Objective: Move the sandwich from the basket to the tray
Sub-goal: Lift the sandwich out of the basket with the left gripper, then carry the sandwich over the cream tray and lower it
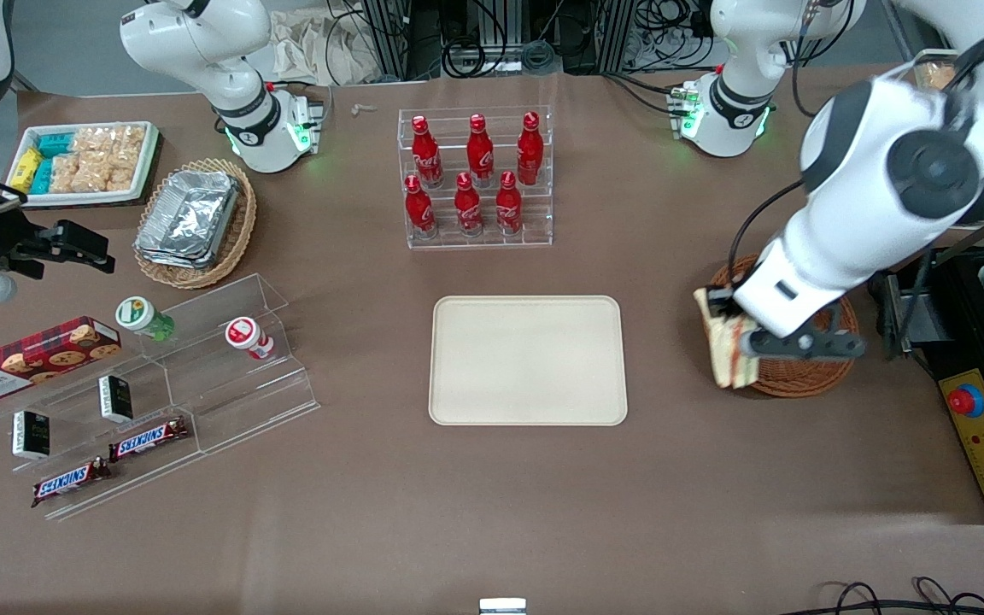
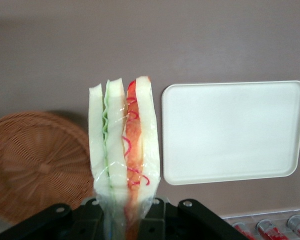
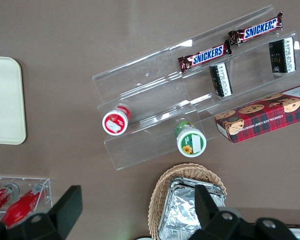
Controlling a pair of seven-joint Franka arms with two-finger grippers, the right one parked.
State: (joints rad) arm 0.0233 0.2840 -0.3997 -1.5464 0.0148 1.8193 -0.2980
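Note:
My gripper (image 1: pixel 735 342) (image 2: pixel 124 212) is shut on the sandwich (image 1: pixel 724 346) (image 2: pixel 124 150), a plastic-wrapped wedge of white bread with green and red-orange filling. It holds the wedge lifted above the table at the rim of the round reddish-brown basket (image 1: pixel 799 371) (image 2: pixel 35 165), on the side facing the tray. The basket shows nothing else inside it. The cream-beige tray (image 1: pixel 529 360) (image 2: pixel 234 131) lies flat at the middle of the table with nothing on it, a short gap away from the sandwich.
A clear rack of red bottles (image 1: pixel 475 178) stands farther from the front camera than the tray. Toward the parked arm's end are a clear stepped shelf (image 1: pixel 202 376) with snacks, a tan basket of foil trays (image 1: pixel 195 220) and a white tray of packets (image 1: pixel 82 162). A control box (image 1: pixel 983 444) sits beside the basket.

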